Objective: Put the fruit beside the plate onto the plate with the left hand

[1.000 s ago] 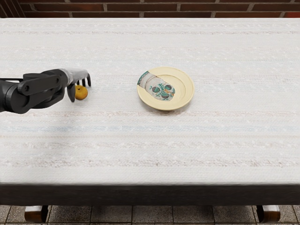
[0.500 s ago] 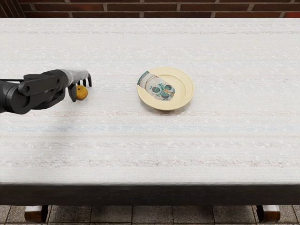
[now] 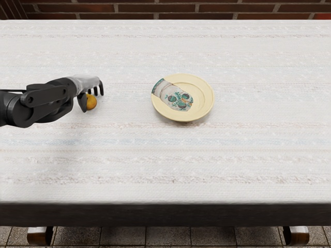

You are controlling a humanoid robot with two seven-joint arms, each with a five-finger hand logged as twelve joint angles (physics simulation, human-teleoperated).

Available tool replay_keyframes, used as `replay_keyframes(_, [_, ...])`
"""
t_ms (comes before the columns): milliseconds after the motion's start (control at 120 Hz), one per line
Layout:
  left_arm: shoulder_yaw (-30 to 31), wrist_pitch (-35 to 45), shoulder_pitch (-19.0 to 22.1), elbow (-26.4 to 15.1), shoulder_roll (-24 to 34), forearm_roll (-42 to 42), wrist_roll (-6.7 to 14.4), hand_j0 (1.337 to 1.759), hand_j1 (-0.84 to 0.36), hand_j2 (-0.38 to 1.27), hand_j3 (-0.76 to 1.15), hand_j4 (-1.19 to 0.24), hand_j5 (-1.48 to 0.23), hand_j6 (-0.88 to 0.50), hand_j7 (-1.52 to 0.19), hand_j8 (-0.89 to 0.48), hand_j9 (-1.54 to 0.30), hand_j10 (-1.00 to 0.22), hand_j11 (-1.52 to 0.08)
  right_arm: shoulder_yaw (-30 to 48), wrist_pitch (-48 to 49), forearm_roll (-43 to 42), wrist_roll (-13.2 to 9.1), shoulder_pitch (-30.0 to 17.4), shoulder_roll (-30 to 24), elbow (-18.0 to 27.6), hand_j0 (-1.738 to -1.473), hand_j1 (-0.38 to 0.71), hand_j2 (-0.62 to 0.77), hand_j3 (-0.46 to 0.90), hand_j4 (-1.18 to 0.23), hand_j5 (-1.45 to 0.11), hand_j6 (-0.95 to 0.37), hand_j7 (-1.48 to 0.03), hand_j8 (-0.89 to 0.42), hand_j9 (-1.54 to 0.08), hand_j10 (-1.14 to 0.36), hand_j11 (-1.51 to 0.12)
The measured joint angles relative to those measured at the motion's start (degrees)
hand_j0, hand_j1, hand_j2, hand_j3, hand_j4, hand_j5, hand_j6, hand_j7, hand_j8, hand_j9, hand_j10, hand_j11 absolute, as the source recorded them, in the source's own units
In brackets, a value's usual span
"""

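Observation:
A small orange fruit (image 3: 92,102) lies on the table, well left of the cream plate (image 3: 202,91) with a teal and orange pattern. My left hand (image 3: 91,94) comes in from the left edge and hovers right over the fruit. Its fingertips (image 3: 98,91) hang down behind the fruit and the dark thumb (image 3: 83,104) stands at its left side. The hand covers the fruit's upper left part. The fingers bracket the fruit without being closed on it, and the fruit still rests on the cloth. The right arm is out of view.
A white woven cloth covers the long table (image 3: 165,155). A brick wall (image 3: 165,9) runs behind the far edge. The dark forearm (image 3: 26,106) lies low over the table's left part.
The left hand has crept slightly to the right and down over the fruit, hiding more of it. The fruit looks nudged slightly to the right. The plate has not moved.

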Motion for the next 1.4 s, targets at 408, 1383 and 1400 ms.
replay_keyframes(408, [0.05,0.11,0.15,-0.03,0.63,0.04,-0.22,1.658,-0.21,0.14,0.00,-0.47,-0.62,-0.47,-0.62,-0.47,-0.62,-0.47,-0.62,0.00,0.00,-0.01,-0.01,0.00,0.00,0.00,-1.658,-0.32,0.00,0.00,-0.02,-0.03,-0.02,-0.03,-0.02,-0.03,-0.02,-0.03])
replay_keyframes(1383, [0.42,0.22,0.55,-0.82,0.70,0.28,-0.18,1.659,-0.27,0.22,-0.10,-0.63,-0.73,-0.49,-0.74,-0.49,-0.78,-0.60,-0.78,0.00,0.00,-0.01,-0.02,0.00,0.00,0.00,-1.658,-0.32,0.00,0.00,-0.02,-0.03,-0.02,-0.03,-0.02,-0.03,-0.02,-0.03])
replay_keyframes(1400, [0.43,0.21,0.55,-0.85,0.70,0.29,-0.17,1.660,-0.27,0.22,-0.10,-0.64,-0.73,-0.49,-0.75,-0.49,-0.79,-0.60,-0.79,0.00,0.00,-0.01,-0.02,0.00,0.00,0.00,-1.658,-0.32,0.00,0.00,-0.02,-0.03,-0.02,-0.03,-0.02,-0.03,-0.02,-0.03])
